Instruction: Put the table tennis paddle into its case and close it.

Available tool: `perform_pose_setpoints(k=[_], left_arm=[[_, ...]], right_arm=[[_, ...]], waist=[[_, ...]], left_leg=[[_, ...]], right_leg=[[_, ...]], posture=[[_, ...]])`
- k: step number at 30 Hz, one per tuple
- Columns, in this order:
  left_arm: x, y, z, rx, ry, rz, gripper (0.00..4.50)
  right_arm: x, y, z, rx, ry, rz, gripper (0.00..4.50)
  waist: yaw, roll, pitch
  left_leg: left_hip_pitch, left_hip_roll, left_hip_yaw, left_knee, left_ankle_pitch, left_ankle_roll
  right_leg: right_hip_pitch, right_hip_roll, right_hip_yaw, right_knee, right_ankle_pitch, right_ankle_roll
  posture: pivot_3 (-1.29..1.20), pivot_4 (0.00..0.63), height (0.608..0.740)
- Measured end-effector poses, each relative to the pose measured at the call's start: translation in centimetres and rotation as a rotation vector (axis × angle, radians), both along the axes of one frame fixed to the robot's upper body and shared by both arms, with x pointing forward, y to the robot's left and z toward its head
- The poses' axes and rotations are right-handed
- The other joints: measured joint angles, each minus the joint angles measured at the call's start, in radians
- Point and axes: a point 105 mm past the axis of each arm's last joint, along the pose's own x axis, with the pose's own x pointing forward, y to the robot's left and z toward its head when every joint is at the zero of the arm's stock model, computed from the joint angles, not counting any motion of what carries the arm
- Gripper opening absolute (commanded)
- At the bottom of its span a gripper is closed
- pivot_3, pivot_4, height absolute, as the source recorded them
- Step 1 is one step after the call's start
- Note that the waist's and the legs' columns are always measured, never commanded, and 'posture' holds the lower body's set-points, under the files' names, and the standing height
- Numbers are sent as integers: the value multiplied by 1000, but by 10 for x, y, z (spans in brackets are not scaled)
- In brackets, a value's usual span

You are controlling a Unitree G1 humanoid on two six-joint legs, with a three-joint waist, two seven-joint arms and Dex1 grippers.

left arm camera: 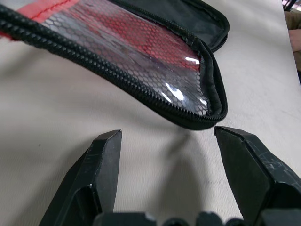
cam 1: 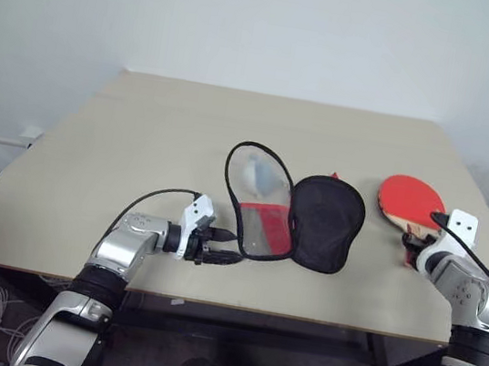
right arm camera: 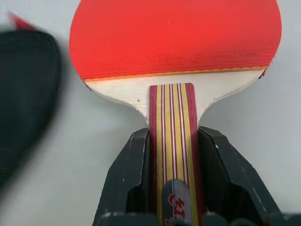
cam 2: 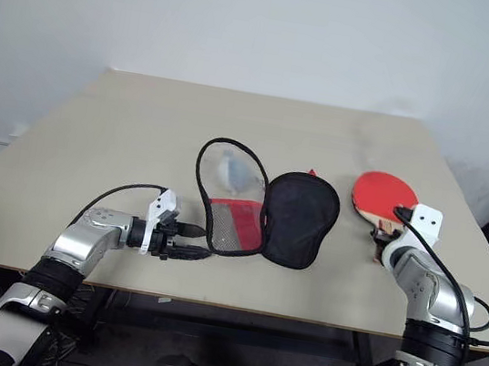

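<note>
1. The right gripper [right arm camera: 171, 155] was clamped on the striped wooden handle of the table tennis paddle [right arm camera: 176, 37], one black finger [right arm camera: 129, 179] pressed against each long edge of the handle.

2. From that grip the paddle's long axis ran straight out along the gripper's own line, handle in the jaws and the round red face leading away from the wrist, red rubber upward.

3. In the head views the paddle [cam 1: 410, 201] was at the right side of the table [cam 1: 142, 131], its blade pointing away from the robot and slightly toward the centre.

4. The case [cam 1: 291, 208] lay to the left of the paddle, near the middle of the table and only a narrow gap from the blade. It was spread open in two paddle-shaped halves, the black fabric half nearer the paddle and the clear half with the red panel beyond it.

5. The left gripper [left arm camera: 167, 141] sat with its fingers spread, holding nothing, just beside the near zippered edge of the clear half and not touching it.

6. Judged from this, the right arm must carry the paddle leftward and turn it until its axis matches the case; the left is the nearer arm for steadying the case.
</note>
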Motion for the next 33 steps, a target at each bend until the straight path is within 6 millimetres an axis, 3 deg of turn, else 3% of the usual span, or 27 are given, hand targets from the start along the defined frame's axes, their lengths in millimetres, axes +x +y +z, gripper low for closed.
perform_pose_setpoints(k=[5, 8, 11, 17, 33], left_arm=[[0, -4, 0, 3, -3, -12, 3340], [1, -6, 0, 0, -2, -19, 3340], [2, -7, 1, 1, 1, -24, 3340], [4, -11, 0, -7, 7, -32, 3340], [7, -17, 0, -2, 5, -58, 3340]], right_arm=[[5, 66, 20, 78, -48, 100, 1117], [4, 101, 18, 147, -24, 133, 1117], [0, 120, 9, 183, 24, 123, 1117], [-14, 132, -17, 232, 117, 59, 1117], [-21, 124, -24, 176, 104, 11, 1117]], waist=[[1, 0, 0], [5, 0, 0], [5, 0, 0], [4, 0, 0], [1, 0, 0]], left_leg=[[0, 0, 0, 0, 0, 0], [-1, 0, 0, 0, 0, 0], [-1, -1, 0, 0, 0, 0], [-1, -1, 0, 0, 0, 0], [-1, -1, -1, 0, 0, 0]], right_leg=[[0, 0, 0, 0, 0, 0], [0, -1, -1, 0, 0, 0], [0, -2, -2, 0, 0, 0], [0, -2, -2, 0, 0, 0], [1, -2, -3, -1, 0, 0]], posture=[[0, 0, 740], [0, 0, 740], [0, 0, 740], [0, 0, 740], [0, 0, 740]])
